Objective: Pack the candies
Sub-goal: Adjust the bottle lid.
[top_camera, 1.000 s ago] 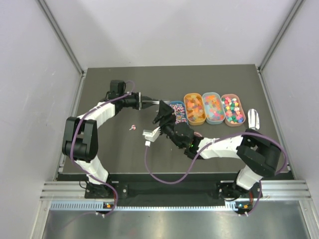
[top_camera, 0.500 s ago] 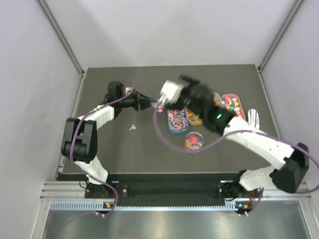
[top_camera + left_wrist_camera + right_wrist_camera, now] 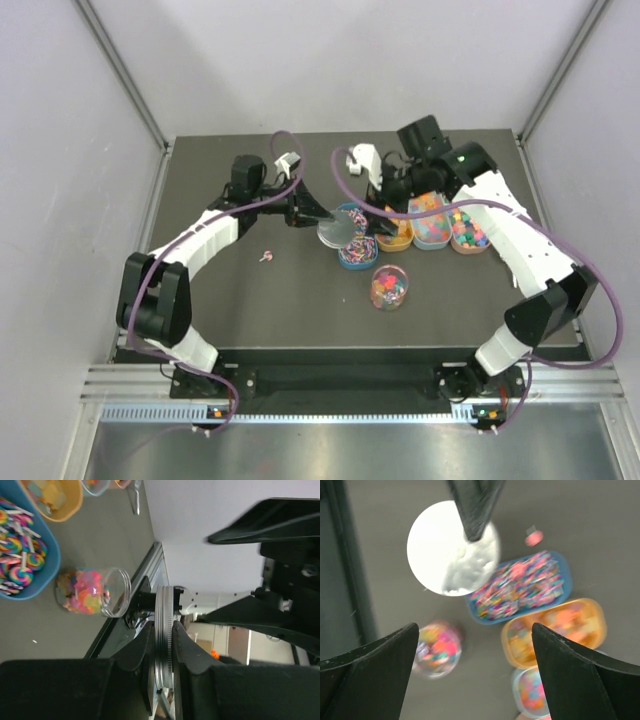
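The candies fill four oval trays: blue [image 3: 356, 250], orange [image 3: 396, 238], light blue [image 3: 432, 228] and pink [image 3: 468, 230]. More candies lie in the open clear jar [image 3: 389, 287], which stands on the table in front of the trays. My left gripper [image 3: 314, 216] is shut on the round silver lid [image 3: 335, 228] and holds it in the air by the blue tray's left end. The lid shows edge-on between the jaws in the left wrist view [image 3: 164, 630]. My right gripper [image 3: 386, 198] is open and empty, high above the trays. Its view shows the lid [image 3: 453, 547] and the jar [image 3: 437, 650].
One stray pink candy [image 3: 265, 258] lies on the dark table left of the trays, and another shows in the right wrist view [image 3: 534, 538]. The left wrist view shows the jar [image 3: 95, 591] and the blue tray [image 3: 30, 565]. Grey walls enclose the table.
My right arm rose a little and swung to the back over the trays, uncovering the jar. My left gripper moved right with the lid.
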Robot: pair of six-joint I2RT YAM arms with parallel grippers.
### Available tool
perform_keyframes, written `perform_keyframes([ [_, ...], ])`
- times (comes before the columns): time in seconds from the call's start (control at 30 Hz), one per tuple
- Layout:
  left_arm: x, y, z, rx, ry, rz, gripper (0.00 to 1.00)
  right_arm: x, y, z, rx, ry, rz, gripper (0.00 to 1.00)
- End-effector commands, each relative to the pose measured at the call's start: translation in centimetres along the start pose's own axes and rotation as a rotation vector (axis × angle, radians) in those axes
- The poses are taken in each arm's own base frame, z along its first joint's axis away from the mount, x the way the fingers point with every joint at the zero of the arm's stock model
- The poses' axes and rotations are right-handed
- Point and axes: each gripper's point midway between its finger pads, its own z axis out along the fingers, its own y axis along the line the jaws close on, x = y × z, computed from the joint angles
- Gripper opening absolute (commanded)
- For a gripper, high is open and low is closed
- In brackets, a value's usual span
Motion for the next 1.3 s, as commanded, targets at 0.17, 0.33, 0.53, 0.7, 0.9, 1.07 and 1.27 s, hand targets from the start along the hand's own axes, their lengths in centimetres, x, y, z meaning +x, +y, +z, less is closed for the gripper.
perform_keyframes([
  [0.17,2.6,-3.2,0.8,0.092,0.087,0.119,0.0,2.3,6.5,-0.1,-0.133,0.112,-0.116,1.0],
  [0.33,2.0,-4.0,1.5,0.126,0.094,0.073,0.0,0.9,6.5,0.9,-0.1,0.11,-0.171,1.0],
  [0.53,2.0,-4.6,1.9,0.14,0.11,0.05,0.0,0.9,5.2,1.9,-0.041,0.141,-0.189,1.0],
  [0.7,2.5,-4.6,1.8,0.137,0.115,0.037,0.0,1.2,4.3,1.9,0.01,0.152,-0.203,1.0],
  [0.9,2.8,-5.3,1.9,0.151,0.122,0.034,0.0,0.2,3.6,2.8,0.016,0.133,-0.181,1.0],
  [1.07,3.0,-5.7,1.7,0.159,0.123,0.029,0.0,-0.6,3.7,3.4,-0.011,0.122,-0.188,1.0],
  [1.27,3.4,-6.0,1.8,0.167,0.132,0.034,0.0,-1.4,4.2,4.3,-0.047,0.101,-0.182,1.0],
])
